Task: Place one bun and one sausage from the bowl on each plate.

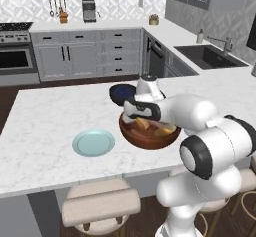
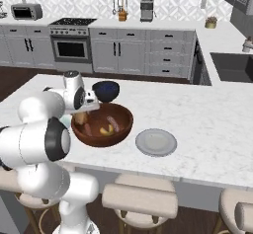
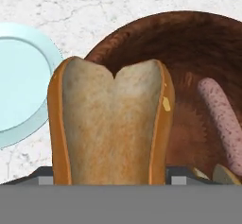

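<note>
Tool (image 3: 111, 173) grips one bun (image 3: 111, 124); one sausage (image 3: 220, 119), two plates (image 3: 19, 83).

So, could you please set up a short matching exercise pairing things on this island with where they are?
Things:
1. bun
2. sausage
3. pale blue plate
4. grey plate

Places:
A. lying inside the wooden bowl
B. on the counter to the bowl's left
C. between the end effector fingers
D. on the counter to the bowl's right

Pairs: 1-C, 2-A, 3-B, 4-D
</note>
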{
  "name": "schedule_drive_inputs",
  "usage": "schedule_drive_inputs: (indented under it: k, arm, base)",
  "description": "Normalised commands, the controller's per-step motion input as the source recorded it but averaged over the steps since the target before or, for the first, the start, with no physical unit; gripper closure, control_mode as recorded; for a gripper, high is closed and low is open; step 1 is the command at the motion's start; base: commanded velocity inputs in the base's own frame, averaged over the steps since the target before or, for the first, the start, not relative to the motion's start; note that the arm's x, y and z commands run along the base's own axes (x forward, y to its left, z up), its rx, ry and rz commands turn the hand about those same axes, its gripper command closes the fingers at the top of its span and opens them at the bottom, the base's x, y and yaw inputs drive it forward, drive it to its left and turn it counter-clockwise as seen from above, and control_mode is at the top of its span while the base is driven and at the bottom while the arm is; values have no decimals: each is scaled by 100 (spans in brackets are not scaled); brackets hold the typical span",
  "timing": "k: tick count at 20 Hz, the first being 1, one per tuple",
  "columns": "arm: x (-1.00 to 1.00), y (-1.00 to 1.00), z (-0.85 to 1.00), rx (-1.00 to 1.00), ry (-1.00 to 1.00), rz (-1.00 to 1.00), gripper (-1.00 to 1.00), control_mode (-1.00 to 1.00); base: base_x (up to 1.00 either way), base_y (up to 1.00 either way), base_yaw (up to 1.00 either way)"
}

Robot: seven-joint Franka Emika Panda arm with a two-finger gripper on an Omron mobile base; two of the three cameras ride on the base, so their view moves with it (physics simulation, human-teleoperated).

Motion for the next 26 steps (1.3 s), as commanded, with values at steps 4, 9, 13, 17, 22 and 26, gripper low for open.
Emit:
schedule_drive_inputs:
  k: [4, 9, 13, 17, 22, 26]
  arm:
    - [-33, 85, 100, 0, 3, -18, 100, -100]
    - [-15, 89, 67, 0, 29, -14, 100, -100]
    - [0, 99, -16, 0, 35, -9, 100, -100]
    - [0, 97, -53, 0, 12, -10, 100, -100]
    - [6, 69, -64, -3, -1, -18, 100, -100]
    - [19, 40, -63, -4, -1, -24, 100, -100]
  base:
    - [0, 0, 0]
    - [0, 0, 0]
    - [0, 0, 0]
    - [0, 0, 0]
    - [0, 0, 0]
    - [0, 0, 0]
